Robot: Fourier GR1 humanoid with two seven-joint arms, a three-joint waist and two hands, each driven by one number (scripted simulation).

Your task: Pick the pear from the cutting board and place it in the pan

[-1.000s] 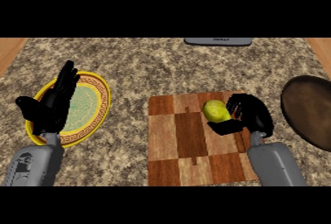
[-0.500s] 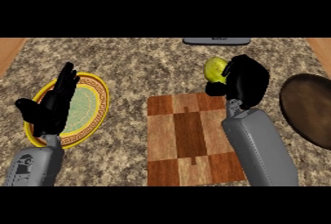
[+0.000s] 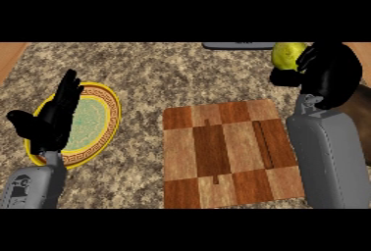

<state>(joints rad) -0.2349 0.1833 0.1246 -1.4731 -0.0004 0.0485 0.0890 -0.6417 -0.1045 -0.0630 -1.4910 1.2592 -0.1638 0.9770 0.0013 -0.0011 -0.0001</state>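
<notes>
Right hand [image 3: 330, 73] curled round yellow-green pear [image 3: 288, 55]; checkered wooden cutting board [image 3: 217, 152] lies below-left of it. Left hand [image 3: 54, 120], fingers straight, over yellow-rimmed round plate [image 3: 101, 142].

A kitchen worktop: a speckled stone counter [image 3: 145, 73] carries a checkered wooden cutting board [image 3: 217, 152]. A yellow-rimmed patterned plate [image 3: 115, 112] lies to its left, a dark pan [image 3: 364, 127] sits at the right edge, and a yellow-green pear [image 3: 287, 55] shows near the far side.
</notes>
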